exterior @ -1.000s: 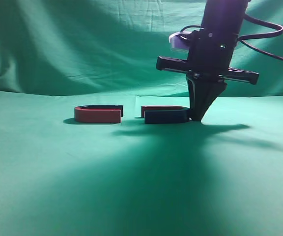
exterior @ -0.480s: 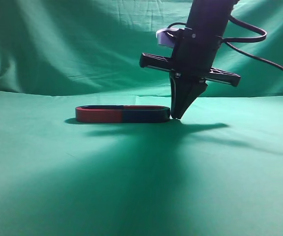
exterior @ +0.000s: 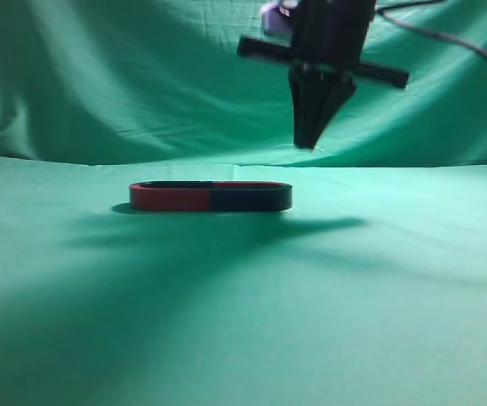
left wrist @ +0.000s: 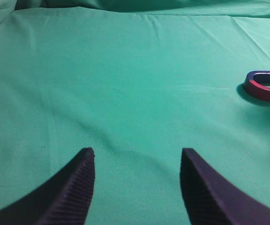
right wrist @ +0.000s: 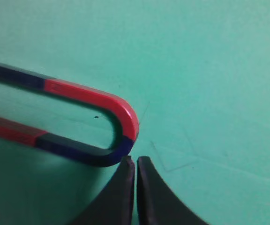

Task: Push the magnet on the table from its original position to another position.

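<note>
Two red-and-blue horseshoe magnets (exterior: 210,196) lie joined end to end as one long closed loop on the green cloth. My right gripper (exterior: 309,144) hangs shut and empty in the air above the loop's right end. In the right wrist view the loop's rounded end (right wrist: 121,129) lies just beyond my shut right gripper (right wrist: 135,159). My left gripper (left wrist: 137,152) is open and empty over bare cloth; the loop's other end (left wrist: 265,86) shows at the right edge of that view.
The green cloth (exterior: 243,321) covers the table and rises as a backdrop (exterior: 100,76) behind. A black cable (exterior: 455,38) trails from the right arm at the upper right.
The right gripper pushed the right magnet leftward until it joined the left one, then lifted straight up off the table. The joined magnets now lie still.
</note>
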You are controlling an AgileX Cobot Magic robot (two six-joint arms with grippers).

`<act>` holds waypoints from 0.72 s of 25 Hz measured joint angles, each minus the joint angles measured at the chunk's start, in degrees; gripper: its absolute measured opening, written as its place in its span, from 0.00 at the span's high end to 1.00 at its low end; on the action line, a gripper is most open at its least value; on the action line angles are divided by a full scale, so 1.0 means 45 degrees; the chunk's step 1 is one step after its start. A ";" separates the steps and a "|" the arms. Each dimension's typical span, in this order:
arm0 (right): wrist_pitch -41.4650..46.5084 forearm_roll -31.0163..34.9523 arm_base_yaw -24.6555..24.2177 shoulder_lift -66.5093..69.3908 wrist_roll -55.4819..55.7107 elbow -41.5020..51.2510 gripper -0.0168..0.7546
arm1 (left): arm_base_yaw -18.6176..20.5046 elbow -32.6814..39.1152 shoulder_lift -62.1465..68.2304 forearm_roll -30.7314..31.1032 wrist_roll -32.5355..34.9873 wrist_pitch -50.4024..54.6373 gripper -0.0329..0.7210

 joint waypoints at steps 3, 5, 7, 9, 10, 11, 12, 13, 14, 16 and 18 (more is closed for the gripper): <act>0.1508 -0.0129 0.0000 -0.0393 0.0000 -0.1425 0.98 | 0.0000 0.0000 0.0000 0.0000 0.0000 0.0000 0.46; 0.2002 -0.0158 0.0000 -0.0901 0.0000 -0.2031 0.98 | 0.0000 0.0000 0.0000 0.0000 0.0000 0.0000 0.46; 0.2135 -0.0270 0.0000 -0.1632 0.0000 -0.2372 0.98 | 0.0000 0.0000 0.0000 0.0000 0.0000 0.0000 0.46; 0.2245 -0.0441 0.0000 -0.2397 0.0030 -0.2463 0.98 | 0.0000 0.0000 0.0000 0.0000 0.0000 0.0000 0.46; 0.2277 -0.0574 0.0000 -0.2825 0.0055 -0.2486 0.98 | 0.0000 0.0000 0.0000 0.0000 0.0000 0.0000 0.46; 0.2335 -0.0672 0.0000 -0.3256 0.0081 -0.2486 0.98 | 0.0000 0.0000 0.0000 0.0000 0.0000 0.0000 0.46; 0.2370 -0.0798 0.0000 -0.3697 0.0103 -0.2486 0.98 | 0.0000 0.0000 0.0000 0.0000 0.0000 0.0000 0.46; 0.2400 -0.0875 0.0000 -0.4072 0.0130 -0.2486 0.98 | 0.0000 0.0000 0.0000 0.0000 0.0000 0.0000 0.46; 0.2429 -0.0939 0.0000 -0.4524 0.0128 -0.2486 0.98 | 0.0000 0.0000 0.0000 0.0000 0.0000 0.0000 0.46; 0.2460 -0.1005 0.0000 -0.5371 0.0158 -0.2486 0.98 | 0.0000 0.0000 0.0000 0.0000 0.0000 0.0000 0.46; 0.2488 -0.1094 0.0000 -0.6401 0.0182 -0.2219 0.98 | 0.0000 0.0000 0.0000 0.0000 0.0000 0.0000 0.46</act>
